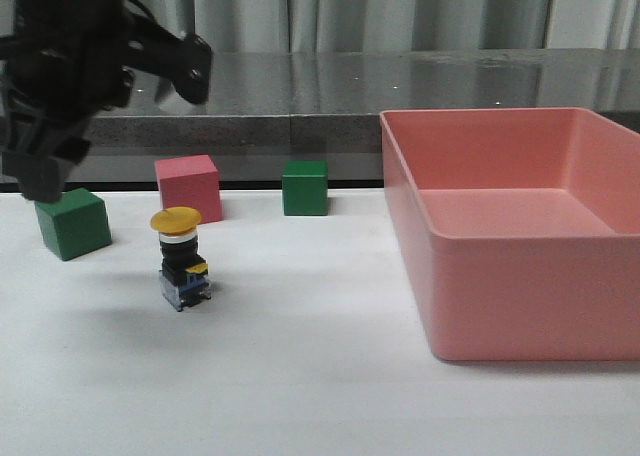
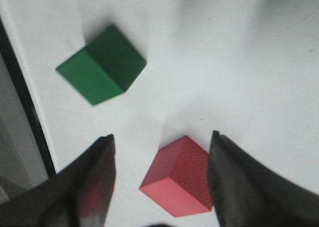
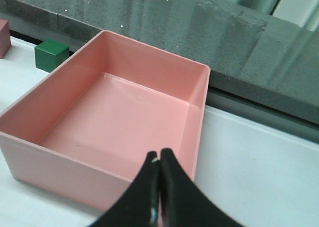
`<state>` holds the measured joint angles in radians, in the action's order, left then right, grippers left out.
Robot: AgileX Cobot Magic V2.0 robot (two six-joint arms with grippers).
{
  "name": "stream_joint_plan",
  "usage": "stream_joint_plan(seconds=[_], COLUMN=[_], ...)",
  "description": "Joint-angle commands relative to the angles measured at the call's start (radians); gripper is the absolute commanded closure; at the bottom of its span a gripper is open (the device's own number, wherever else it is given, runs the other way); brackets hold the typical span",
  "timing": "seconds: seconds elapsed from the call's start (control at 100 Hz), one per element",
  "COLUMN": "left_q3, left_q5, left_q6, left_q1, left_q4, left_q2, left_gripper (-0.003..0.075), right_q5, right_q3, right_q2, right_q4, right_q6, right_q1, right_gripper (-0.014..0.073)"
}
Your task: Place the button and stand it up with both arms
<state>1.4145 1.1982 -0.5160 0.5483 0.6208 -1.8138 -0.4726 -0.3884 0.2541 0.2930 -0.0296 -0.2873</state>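
The button (image 1: 180, 260) stands upright on the white table, yellow cap on top and clear base block down, in front of the pink cube (image 1: 189, 187). Nothing touches it. My left gripper (image 1: 42, 172) hangs raised at the far left, above a green cube (image 1: 73, 223). In the left wrist view this gripper (image 2: 163, 135) is open and holds nothing, with the pink cube (image 2: 182, 179) on the table below its jaws. My right gripper (image 3: 159, 160) is shut and empty, hovering by the near wall of the pink bin (image 3: 60, 170). It is outside the front view.
A second green cube (image 1: 305, 188) (image 2: 102, 65) sits to the right of the pink cube. The large pink bin (image 1: 500, 306) fills the right side of the table. A dark ledge (image 1: 330, 126) runs along the table's back edge.
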Motion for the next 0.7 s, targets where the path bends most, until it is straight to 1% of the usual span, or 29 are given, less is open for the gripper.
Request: stream_joint_plan(seconds=[0.0,0.05,0.07,0.08,0.1,0.17,0.24,0.28,0.36,0.43,0.49,0.5,0.69], left_q3=[0.028,0.028,0.028,0.028,0.028,0.028,0.017,0.001,-0.065,-0.153,-0.26,-0.26,-0.593], left_q5=[0.02,0.017,0.009,0.003,-0.004,-0.054,-0.136,-0.188,-0.338,-0.459,-0.561,-0.571,-0.831], left_q6=[0.104,0.13,0.14,0.143,0.148,0.15,0.148,0.148,0.148,0.148,0.148,0.148,0.148], left_q1=[-0.057,-0.097,-0.114,-0.12,-0.139,-0.203,-0.265,-0.286,-0.314,-0.327,-0.33,-0.33,-0.33], left_q4=[0.003,-0.042,-0.068,-0.077,-0.111,-0.244,-0.386,-0.426,-0.474,-0.514,-0.558,-0.558,-0.638], left_q2=[0.098,0.13,0.145,0.15,0.166,0.224,0.299,0.34,0.446,0.555,0.662,0.674,1.023], left_gripper=[0.0516,0.0645,0.0678,0.0711,0.0738,0.074,0.074,0.074,0.074,0.074,0.074,0.074,0.074], right_q5=[0.077,0.077,0.077,0.077,0.077,0.077,0.077,0.077,0.077,0.077,0.077,0.077,0.077], right_q3=[-0.026,-0.026,-0.026,-0.026,-0.026,-0.026,-0.026,-0.026,-0.026,-0.026,-0.026,-0.026,-0.026], right_q2=[0.007,0.007,0.007,0.007,0.007,0.007,0.007,0.007,0.007,0.007,0.007,0.007,0.007], right_q4=[0.019,0.019,0.019,0.019,0.019,0.019,0.019,0.019,0.019,0.019,0.019,0.019,0.019], right_q6=[-0.001,-0.001,-0.001,-0.001,-0.001,-0.001,-0.001,-0.001,-0.001,-0.001,-0.001,-0.001,-0.001], right_q1=[0.007,0.007,0.007,0.007,0.007,0.007,0.007,0.007,0.007,0.007,0.007,0.007,0.007], right_gripper=[0.0655,0.0655,0.0655,0.0655,0.0655,0.0655,0.0655,0.0655,0.0655,0.0655,0.0655,0.0655,0.0655])
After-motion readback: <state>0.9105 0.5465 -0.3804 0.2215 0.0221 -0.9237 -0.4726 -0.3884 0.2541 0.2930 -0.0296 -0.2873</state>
